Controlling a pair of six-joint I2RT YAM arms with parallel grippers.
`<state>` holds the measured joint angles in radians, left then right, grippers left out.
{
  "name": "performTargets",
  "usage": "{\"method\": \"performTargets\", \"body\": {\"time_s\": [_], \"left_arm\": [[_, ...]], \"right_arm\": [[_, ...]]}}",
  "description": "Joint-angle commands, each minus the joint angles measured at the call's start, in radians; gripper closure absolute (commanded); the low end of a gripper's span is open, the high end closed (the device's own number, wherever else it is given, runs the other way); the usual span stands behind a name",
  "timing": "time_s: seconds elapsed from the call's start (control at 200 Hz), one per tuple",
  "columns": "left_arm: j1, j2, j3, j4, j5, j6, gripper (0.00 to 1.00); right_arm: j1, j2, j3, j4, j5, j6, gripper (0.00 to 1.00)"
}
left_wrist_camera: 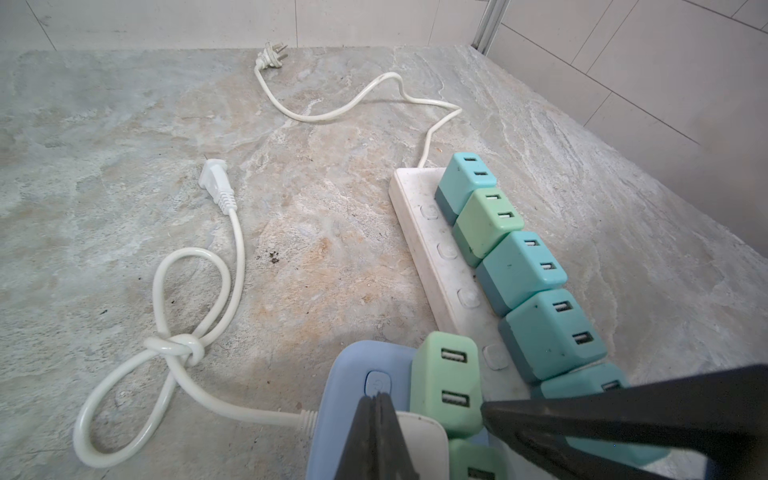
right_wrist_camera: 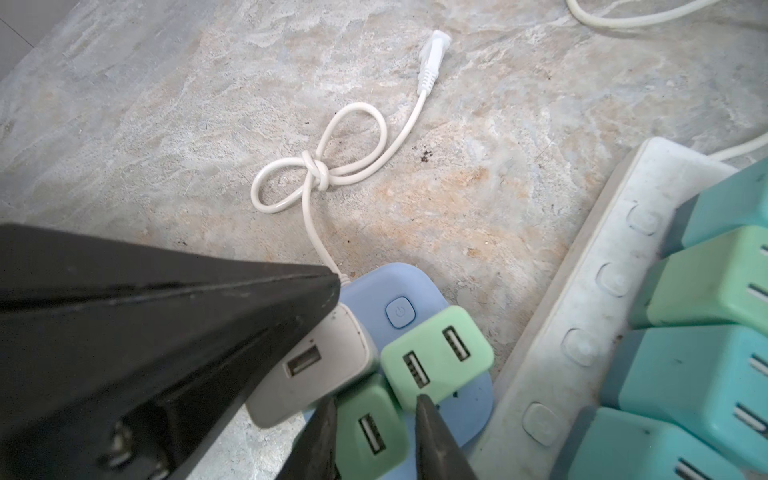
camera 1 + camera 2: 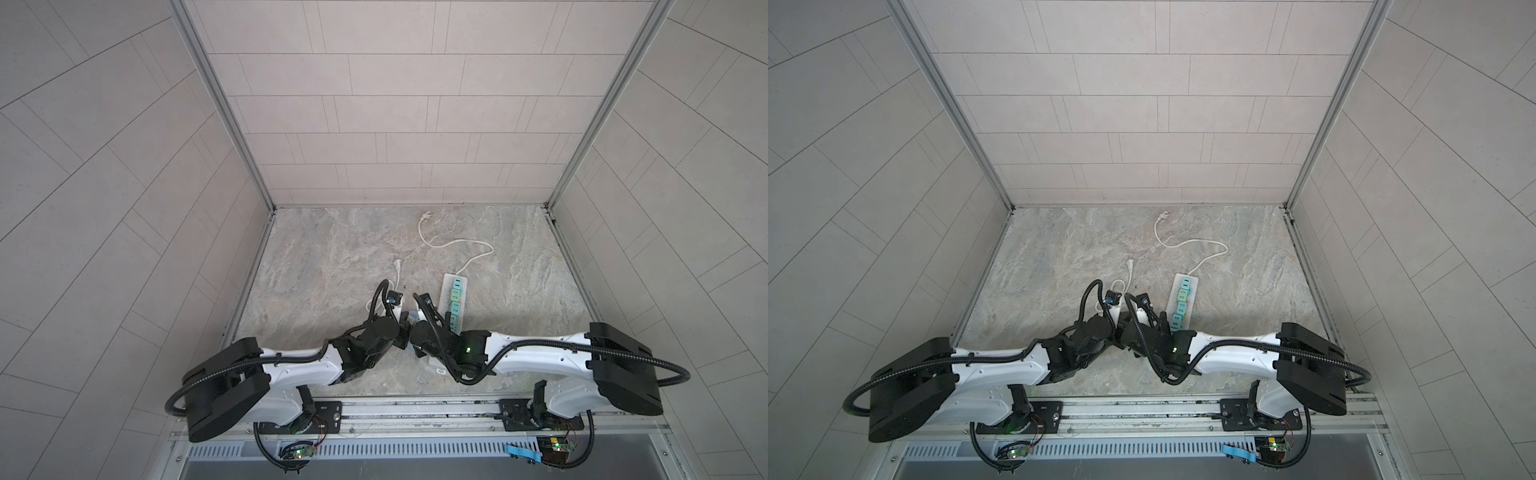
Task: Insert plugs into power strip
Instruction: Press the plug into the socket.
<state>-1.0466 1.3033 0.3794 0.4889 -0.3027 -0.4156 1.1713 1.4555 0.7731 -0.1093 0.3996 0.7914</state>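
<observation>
The right gripper [image 2: 377,400] has its jaws narrow on a mint plug [image 2: 370,432] standing on the blue power strip [image 2: 415,291], with a second mint plug [image 2: 436,353] just past its fingertips. The left gripper [image 1: 374,401], jaws pressed together, has its tip over the white charger block [image 1: 419,432] right beside that grip. A row of teal and mint plugs [image 1: 519,266] sits in the white power strip [image 1: 432,253] near the right gripper, on the side away from the left one

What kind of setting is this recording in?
Probably a lab robot cell dressed up as a tiled room: tile-patterned walls held by bare metal posts, and a metal rail carrying both arm bases along the front.
</observation>
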Motion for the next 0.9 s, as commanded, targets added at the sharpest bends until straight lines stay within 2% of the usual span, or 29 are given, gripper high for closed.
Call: {"method": "performTargets", "body": {"time_s": [0.0,0.155,0.23,0.33,0.43,0.545,0.725,0.896], "left_arm": [[-0.015,0.068,-0.065,-0.272,0.055,-0.017,0.96],[-0.015,0.026,-0.023,-0.331,0.037,-0.008,0.90],[-0.014,-0.015,-0.005,-0.373,0.020,-0.005,0.88],[-0.016,-0.077,0.005,-0.416,-0.019,-0.023,0.85],[-0.014,-0.132,0.004,-0.426,-0.030,-0.017,0.84],[-0.013,-0.174,0.009,-0.436,-0.033,0.000,0.83],[-0.013,-0.247,0.046,-0.505,-0.042,0.008,0.82],[-0.015,-0.362,0.096,-0.628,0.018,0.020,0.82]], "right_arm": [[-0.003,0.065,0.009,-0.059,-0.017,0.035,0.66],[0.008,0.074,0.011,-0.101,-0.007,0.051,0.70],[0.025,0.064,0.003,-0.125,0.026,0.063,0.75],[0.064,0.040,-0.007,-0.157,0.080,0.076,0.76],[0.090,-0.017,-0.020,-0.164,0.121,0.081,0.74],[0.088,-0.127,-0.015,-0.184,0.169,0.057,0.65],[0.006,-0.247,0.028,-0.190,0.159,-0.015,0.63],[-0.083,-0.178,0.083,-0.184,0.081,-0.056,0.63]]}}
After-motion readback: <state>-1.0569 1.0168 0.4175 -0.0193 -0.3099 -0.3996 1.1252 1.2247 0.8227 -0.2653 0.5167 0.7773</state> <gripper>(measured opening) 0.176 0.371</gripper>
